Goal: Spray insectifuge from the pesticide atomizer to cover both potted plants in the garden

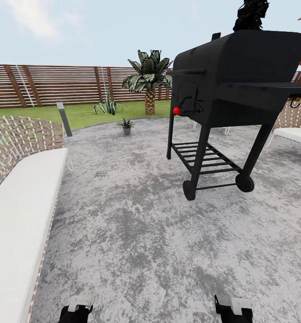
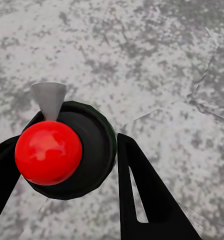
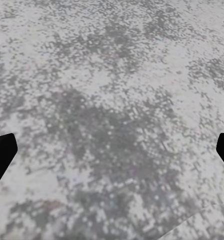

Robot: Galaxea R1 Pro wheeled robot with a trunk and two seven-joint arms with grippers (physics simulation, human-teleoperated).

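Your left gripper (image 2: pixel 67 165) is clamping the pesticide atomizer (image 2: pixel 87 150), its 2 fingers pressing on the dark bottle from both sides above the grey patio (image 1: pixel 137 233). Your right gripper (image 3: pixel 112 150) is holding nothing, fingers wide apart. 1 potted plant (image 1: pixel 126 124) is standing at the patio's far edge, beside the black grill (image 1: pixel 231 89).

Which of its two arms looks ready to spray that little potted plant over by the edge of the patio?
The left. Its end effector is shut on the pesticide atomizer, seen from above with its red top, while the right end effector is open over bare patio. The potted plant is still far ahead.
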